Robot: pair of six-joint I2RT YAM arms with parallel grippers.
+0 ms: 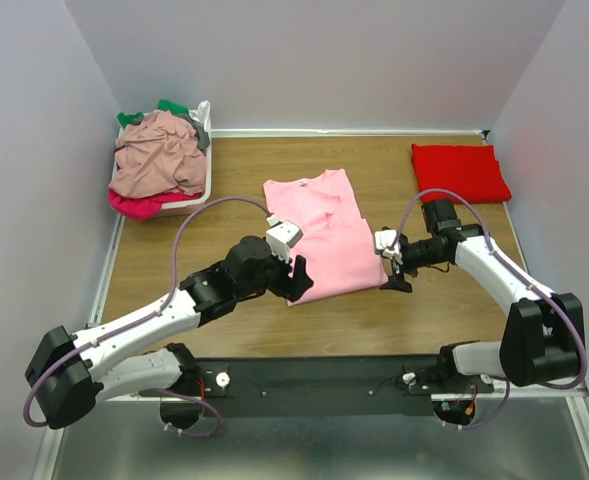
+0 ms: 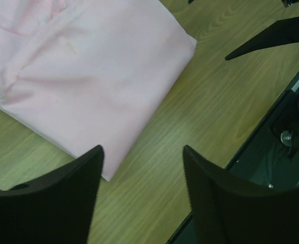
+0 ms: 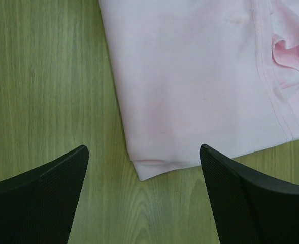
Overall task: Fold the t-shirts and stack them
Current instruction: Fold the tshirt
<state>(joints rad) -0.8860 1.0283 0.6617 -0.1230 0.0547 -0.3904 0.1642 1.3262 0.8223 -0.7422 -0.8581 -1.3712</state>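
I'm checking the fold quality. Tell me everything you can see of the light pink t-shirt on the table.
The light pink t-shirt looks like soft cotton, folded into a rough rectangle, mildly wrinkled, lying flat on the wooden table. The left end effector and right end effector, both open, sit by its near corners, gripping nothing.

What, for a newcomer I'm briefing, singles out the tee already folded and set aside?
Take the wooden table and look to its far right corner. The red tee lies there alone, folded into a flat rectangle. The pink tee is mid-table, and the others are a heap in the basket far left.
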